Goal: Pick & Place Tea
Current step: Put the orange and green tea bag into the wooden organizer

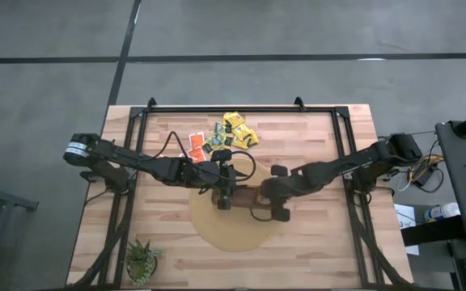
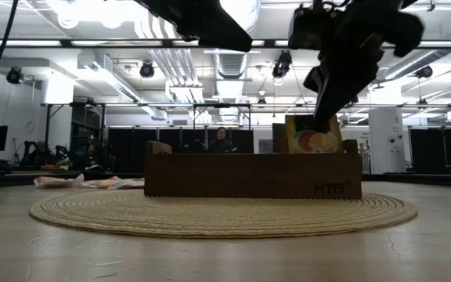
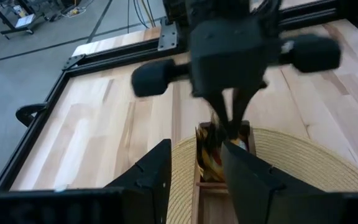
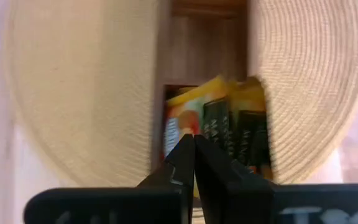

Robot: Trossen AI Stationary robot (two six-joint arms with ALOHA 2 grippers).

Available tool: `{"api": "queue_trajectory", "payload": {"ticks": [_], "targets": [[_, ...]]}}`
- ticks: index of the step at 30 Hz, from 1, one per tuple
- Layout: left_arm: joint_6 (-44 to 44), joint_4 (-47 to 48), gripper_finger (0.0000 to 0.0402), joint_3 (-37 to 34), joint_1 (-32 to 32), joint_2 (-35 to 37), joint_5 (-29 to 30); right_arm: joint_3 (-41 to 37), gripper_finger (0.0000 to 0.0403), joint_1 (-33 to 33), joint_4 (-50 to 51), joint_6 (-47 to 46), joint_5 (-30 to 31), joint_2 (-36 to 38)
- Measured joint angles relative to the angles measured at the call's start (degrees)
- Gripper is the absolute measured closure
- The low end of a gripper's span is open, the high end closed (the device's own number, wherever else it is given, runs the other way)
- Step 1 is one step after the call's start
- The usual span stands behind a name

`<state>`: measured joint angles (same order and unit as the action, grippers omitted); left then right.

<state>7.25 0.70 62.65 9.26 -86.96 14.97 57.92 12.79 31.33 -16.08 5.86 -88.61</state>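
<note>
My table (image 1: 314, 242) is pale planked wood, smooth and matt, framed in black metal. At centre frame a coarse woven mat (image 2: 210, 213) lies under a matt brown wooden box (image 2: 249, 175). The sachets (image 1: 237, 129) look like glossy printed paper. My fingers (image 4: 194, 163) are matt black plastic.

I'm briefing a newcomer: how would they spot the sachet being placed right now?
Find the round mat mid-table and the long brown box on it. At one end, the right gripper is shut on a yellow-orange sachet standing upright above the box rim, unlike the loose sachets lying flat on the table.
</note>
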Motion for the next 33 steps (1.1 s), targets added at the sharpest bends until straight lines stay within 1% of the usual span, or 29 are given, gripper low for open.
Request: {"api": "queue_trajectory", "payload": {"ticks": [6,10,11,14,18,22,23,28,31,33], "targets": [[-0.28,0.47,0.0266,0.0,0.0,0.26,0.08,0.03,0.0394,1.65,-0.82,1.06,1.03,1.94],[-0.46,0.64,0.0266,0.0,0.0,0.67,0.1,0.03,0.0394,1.87,-0.7,0.33,8.31,3.19],[-0.5,0.69,0.0266,0.0,0.0,0.7,0.09,0.03,0.0394,1.84,-0.74,-0.01,9.24,3.27],[-0.7,0.77,0.0266,0.0,0.0,0.74,0.1,-0.34,0.0394,1.76,-0.82,-0.35,8.27,2.86],[-0.72,0.82,0.0266,0.0,0.0,0.76,0.1,-1.03,0.0394,1.85,0.04,-0.47,2.59,0.59],[-0.96,0.89,0.0266,0.0,0.0,0.76,0.1,-1.02,0.0394,1.82,-0.14,-0.2,-1.4,-0.86],[-0.96,0.97,0.0266,0.0,0.0,0.76,0.1,-0.97,0.0394,1.82,-0.19,-0.04,-1.64,-0.92],[-1.03,0.98,0.0266,0.0,0.0,0.83,0.12,0.07,0.0394,1.83,0.05,-0.03,-0.25,0.32],[-1.07,1.12,0.0266,0.0,0.0,0.83,0.12,1.0,0.0394,2.1,-0.24,-0.04,3.06,1.81],[-1.09,1.29,0.0266,0.0,0.0,0.85,0.12,1.02,0.0394,2.45,0.01,-0.04,6.37,2.61]]}}
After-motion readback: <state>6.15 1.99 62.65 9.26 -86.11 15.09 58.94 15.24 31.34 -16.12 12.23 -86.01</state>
